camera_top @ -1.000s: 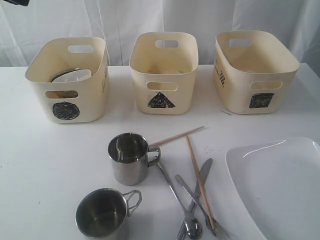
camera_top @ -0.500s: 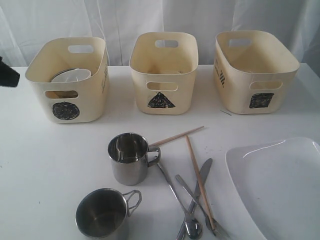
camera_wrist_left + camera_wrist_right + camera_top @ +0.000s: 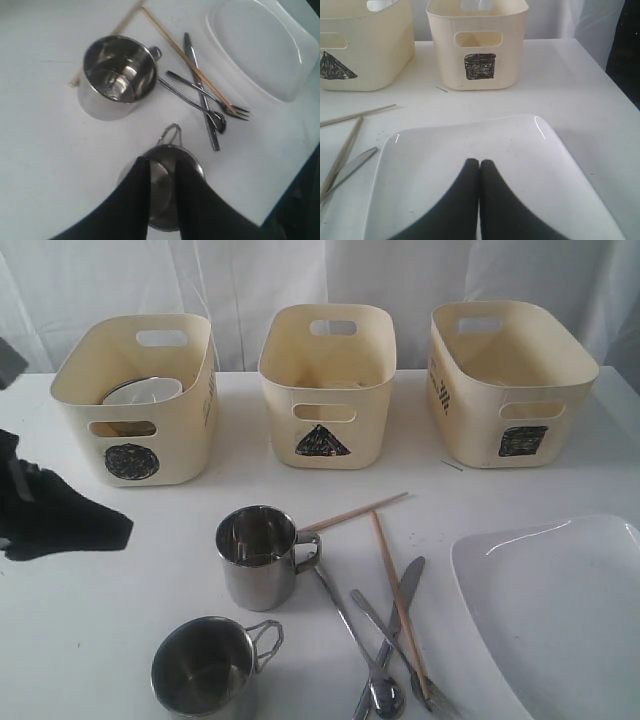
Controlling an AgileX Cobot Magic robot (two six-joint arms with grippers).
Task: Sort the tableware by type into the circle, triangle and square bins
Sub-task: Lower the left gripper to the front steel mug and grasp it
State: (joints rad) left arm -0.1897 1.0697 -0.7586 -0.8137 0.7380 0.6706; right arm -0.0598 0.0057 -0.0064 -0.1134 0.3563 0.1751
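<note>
Two steel mugs stand on the table, one (image 3: 258, 555) behind the other (image 3: 205, 668). Right of them lie crossed wooden chopsticks (image 3: 398, 600), a spoon (image 3: 350, 630), a fork (image 3: 372, 615) and a knife (image 3: 405, 585). The large white plate (image 3: 560, 610) lies at the front right. My left gripper (image 3: 100, 530) hangs open at the left edge; in the left wrist view the gripper (image 3: 162, 167) is above the near mug (image 3: 162, 200). My right gripper (image 3: 479, 162) is shut with nothing in it, over the plate (image 3: 495, 135). The white bowl (image 3: 145, 390) rests in the circle bin (image 3: 135, 445).
The triangle bin (image 3: 327, 390) and the square bin (image 3: 510, 390) stand in a row with the circle bin along the back of the table, in front of a white curtain. Both look empty from here. The plate stops short of the table's right front edge.
My left arm has come down from the upper left corner along the left edge and now shows as a large dark shape over the table's left side. The tableware has not moved.
</note>
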